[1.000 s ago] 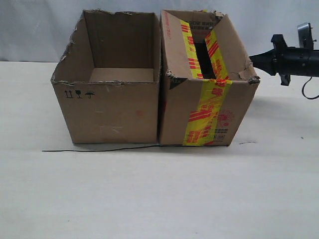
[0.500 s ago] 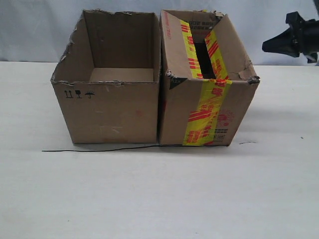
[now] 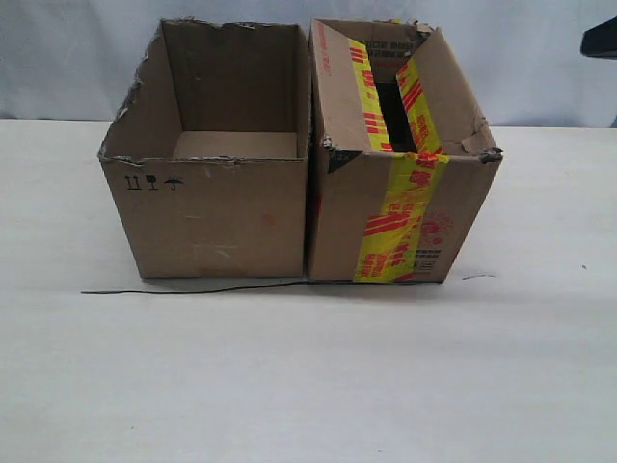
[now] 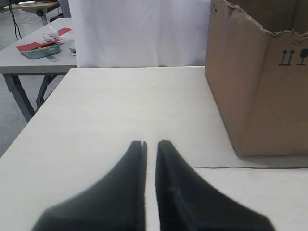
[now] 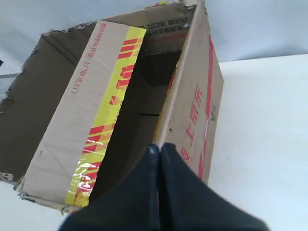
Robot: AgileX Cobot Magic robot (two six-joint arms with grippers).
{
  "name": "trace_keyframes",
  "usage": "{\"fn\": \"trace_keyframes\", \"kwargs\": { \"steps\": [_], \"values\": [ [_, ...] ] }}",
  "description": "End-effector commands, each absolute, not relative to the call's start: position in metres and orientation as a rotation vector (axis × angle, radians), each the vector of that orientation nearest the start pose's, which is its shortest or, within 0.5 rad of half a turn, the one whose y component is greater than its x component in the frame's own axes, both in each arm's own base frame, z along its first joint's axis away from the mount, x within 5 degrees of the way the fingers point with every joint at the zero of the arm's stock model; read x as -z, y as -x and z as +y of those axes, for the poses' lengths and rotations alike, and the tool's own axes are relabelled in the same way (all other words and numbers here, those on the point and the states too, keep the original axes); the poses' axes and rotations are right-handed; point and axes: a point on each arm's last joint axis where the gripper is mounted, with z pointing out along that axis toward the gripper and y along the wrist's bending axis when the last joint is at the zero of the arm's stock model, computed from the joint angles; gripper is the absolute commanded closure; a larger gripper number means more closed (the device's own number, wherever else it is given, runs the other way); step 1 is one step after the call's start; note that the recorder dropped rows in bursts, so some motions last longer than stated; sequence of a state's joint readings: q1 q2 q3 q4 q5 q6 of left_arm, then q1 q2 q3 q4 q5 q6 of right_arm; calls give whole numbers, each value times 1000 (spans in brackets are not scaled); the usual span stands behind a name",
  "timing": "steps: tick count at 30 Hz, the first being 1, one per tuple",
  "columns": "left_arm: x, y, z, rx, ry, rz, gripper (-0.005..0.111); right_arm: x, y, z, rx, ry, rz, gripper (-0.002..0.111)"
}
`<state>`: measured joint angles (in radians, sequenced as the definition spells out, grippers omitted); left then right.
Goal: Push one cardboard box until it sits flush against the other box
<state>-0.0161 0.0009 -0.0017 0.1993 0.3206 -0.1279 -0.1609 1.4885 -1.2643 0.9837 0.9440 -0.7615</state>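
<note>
1. A pale table [image 3: 289,386] stood before a white curtain [image 3: 77,58], and a thin black wire [image 3: 193,288] lay along the front of the boxes.
2. The taped box [image 3: 405,212] sat on the right of the exterior view. Its left wall touched the plain box [image 3: 217,217], and no gap showed from the front. The rear of the seam was hidden.
3. The right gripper [image 5: 159,147] had its fingertips pressed together and held nothing. It hung clear of the taped box, looking down at the box's outer, red-printed wall. In the exterior view only a dark piece of it showed at the top right edge.
4. The left gripper [image 4: 150,143] was empty, with only a thin slit between its fingers. It sat low over the table, apart from the plain box's outer side.
5. The push looked all but done. Any last nudge would best be made with the right fingertips set low and mid-length on the outer wall. It should run straight toward the plain box, so the taped box could not swing.
6. Pressing near the torn top rim would likely buckle the cardboard or tip the box.
7. Nothing braced the plain box, so a hard shove might slide both. A slow, light push seemed wiser, perhaps with the left gripper backing the far side.
</note>
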Motion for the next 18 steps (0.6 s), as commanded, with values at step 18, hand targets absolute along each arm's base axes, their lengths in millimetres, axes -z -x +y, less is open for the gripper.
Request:
{"fn": "trace_keyframes", "kwargs": {
  "steps": [18],
  "values": [
    [-186,-54,4,-70,-25,1787,107,-423,-95,41,-387,414,1839,108]
  ]
}}
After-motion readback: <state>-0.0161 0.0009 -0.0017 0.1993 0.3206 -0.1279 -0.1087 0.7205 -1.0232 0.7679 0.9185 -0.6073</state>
